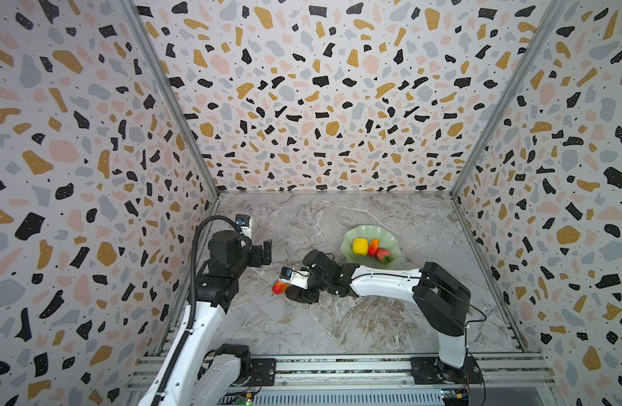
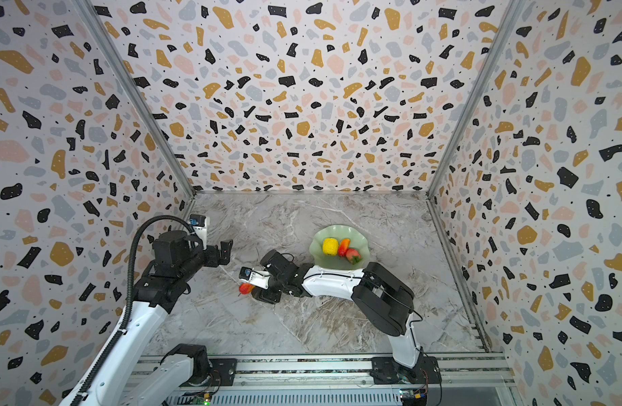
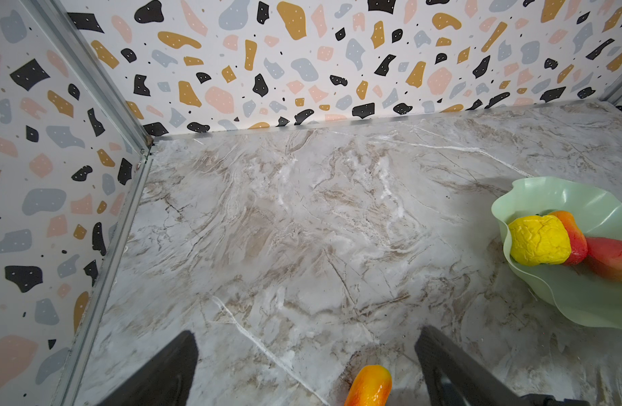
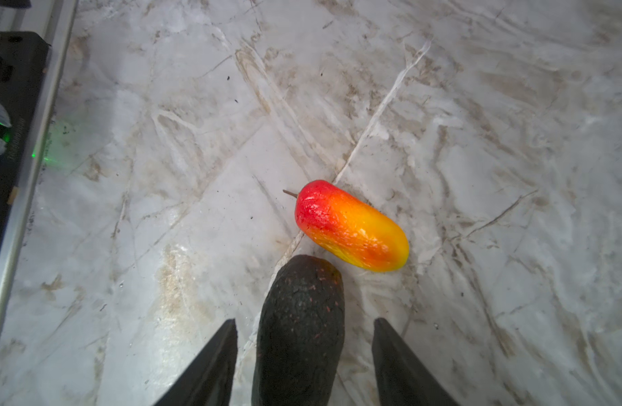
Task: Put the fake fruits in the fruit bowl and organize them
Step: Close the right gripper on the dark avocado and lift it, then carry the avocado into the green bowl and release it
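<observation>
Straddling the dark avocado (image 4: 302,298), your right gripper (image 4: 304,320) is sitting low over the marble table (image 3: 267,228). Its fingers (image 4: 214,362) are standing partly open with a gap showing on each side of the fruit, so they are not gripping it. The loose mango (image 4: 351,226) is lying on the table just beside the avocado's tip; whether they are touching, you cannot tell. Your left gripper (image 3: 306,332) is hanging above the table with its fingers spread wide and holding nothing. The fruit bowl (image 1: 369,230) is sitting off to the right, carrying the yellow chunk (image 1: 359,246), the second mango (image 1: 373,246) and the strawberry (image 1: 383,255) side by side.
</observation>
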Robot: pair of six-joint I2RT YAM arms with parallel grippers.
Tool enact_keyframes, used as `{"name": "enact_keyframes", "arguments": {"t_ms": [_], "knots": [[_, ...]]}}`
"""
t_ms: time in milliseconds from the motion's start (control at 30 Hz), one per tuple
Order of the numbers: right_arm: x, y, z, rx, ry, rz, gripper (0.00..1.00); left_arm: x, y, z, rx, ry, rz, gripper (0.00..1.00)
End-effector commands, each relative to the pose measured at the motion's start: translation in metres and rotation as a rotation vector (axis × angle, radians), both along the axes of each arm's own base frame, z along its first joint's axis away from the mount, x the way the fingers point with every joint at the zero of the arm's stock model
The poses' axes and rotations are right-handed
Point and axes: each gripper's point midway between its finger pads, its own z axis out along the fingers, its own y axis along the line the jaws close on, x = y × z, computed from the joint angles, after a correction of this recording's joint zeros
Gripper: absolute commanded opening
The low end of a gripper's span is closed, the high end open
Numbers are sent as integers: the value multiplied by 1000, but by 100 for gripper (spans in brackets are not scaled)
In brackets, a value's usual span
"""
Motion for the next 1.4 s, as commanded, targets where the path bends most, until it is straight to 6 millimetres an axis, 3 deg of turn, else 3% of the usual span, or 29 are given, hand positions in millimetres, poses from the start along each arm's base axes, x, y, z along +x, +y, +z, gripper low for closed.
{"name": "enact_keyframes", "arguments": {"t_ms": [0, 667, 800, 900, 1100, 1267, 1367], "knots": [[-6, 0, 0, -10, 46, -4, 61, 3, 2, 5, -2, -35, 11, 100], [-5, 8, -24, -32, 109, -21, 48, 2, 5, 6, 4, -38, 24, 100], [-3, 8, -14, -36, 88, -16, 39, 2, 5, 6, 3, -38, 22, 100], [-3, 2, 5, -18, 67, -3, 37, 2, 4, 7, 2, -40, 21, 100], [14, -39, 65, 13, -39, -37, 28, 0, 4, 9, 0, -49, 17, 100], [47, -108, 100, 11, -131, -183, 25, 0, 2, 10, -3, -52, 9, 100], [66, -150, 110, 21, -156, -285, 25, 0, 1, 11, -3, -53, 4, 100]]}}
